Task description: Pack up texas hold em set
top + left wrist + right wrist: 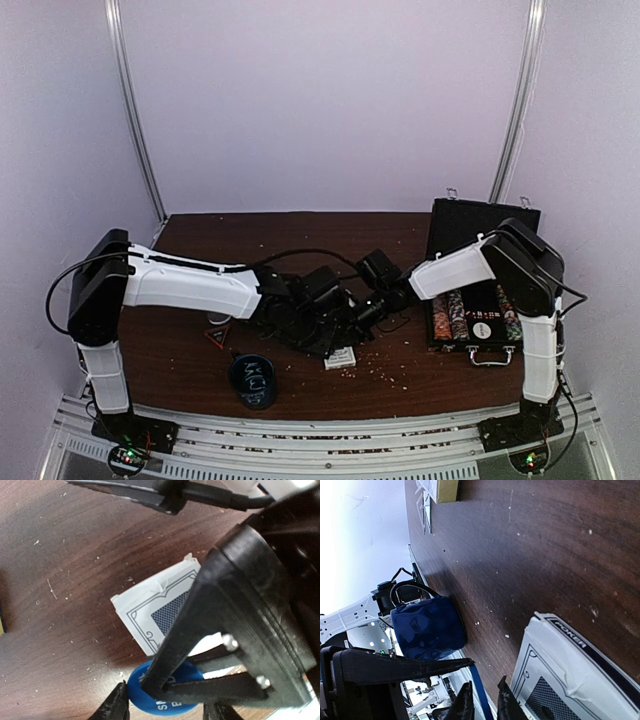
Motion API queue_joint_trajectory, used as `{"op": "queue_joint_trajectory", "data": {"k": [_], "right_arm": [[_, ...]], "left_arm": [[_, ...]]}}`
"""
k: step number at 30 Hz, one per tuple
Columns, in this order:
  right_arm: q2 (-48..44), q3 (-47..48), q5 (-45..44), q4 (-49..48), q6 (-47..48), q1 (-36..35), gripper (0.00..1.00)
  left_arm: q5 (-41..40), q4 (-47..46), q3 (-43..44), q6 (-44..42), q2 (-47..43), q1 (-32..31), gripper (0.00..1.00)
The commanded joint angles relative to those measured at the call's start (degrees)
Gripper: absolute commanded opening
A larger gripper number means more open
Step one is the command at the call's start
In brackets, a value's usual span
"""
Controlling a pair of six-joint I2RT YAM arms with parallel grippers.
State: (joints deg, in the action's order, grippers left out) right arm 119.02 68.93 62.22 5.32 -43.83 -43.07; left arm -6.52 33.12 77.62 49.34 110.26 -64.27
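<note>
Brown table (190,360) carries crumbs. Deck (160,611), marked "POKER", lies centre frame beside a blue button (150,692). Right gripper (482,702) fingers sit nearly together; left gripper (167,707) spread around the button. Open case (480,290) sits right. Cup (253,380) lower left.

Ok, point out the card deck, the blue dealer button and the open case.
card deck (150,615), left wrist view, white box face.
blue dealer button (160,700), left wrist view, its disc.
open case (480,215), top view, raised lid.
</note>
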Motion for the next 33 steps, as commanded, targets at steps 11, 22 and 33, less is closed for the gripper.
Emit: {"op": "queue_joint_trajectory", "data": {"k": [11,22,33], "right_arm": [[-6.7,-2.3,-1.6,-1.2,0.9,1.3,0.00],[-26.0,-4.7,-24.8,19.8,14.1,17.8,0.00],[-42.8,-19.9,-34.3,22.7,15.6,49.2,0.00]], "left_arm": [[-5.0,-2.7,-2.4,0.9,-5.3,0.5,0.71],[-12.1,-2.8,-7.3,1.7,-15.2,1.5,0.86],[-9.7,-3.6,-14.7,8.2,-23.5,9.2,0.87]]}}
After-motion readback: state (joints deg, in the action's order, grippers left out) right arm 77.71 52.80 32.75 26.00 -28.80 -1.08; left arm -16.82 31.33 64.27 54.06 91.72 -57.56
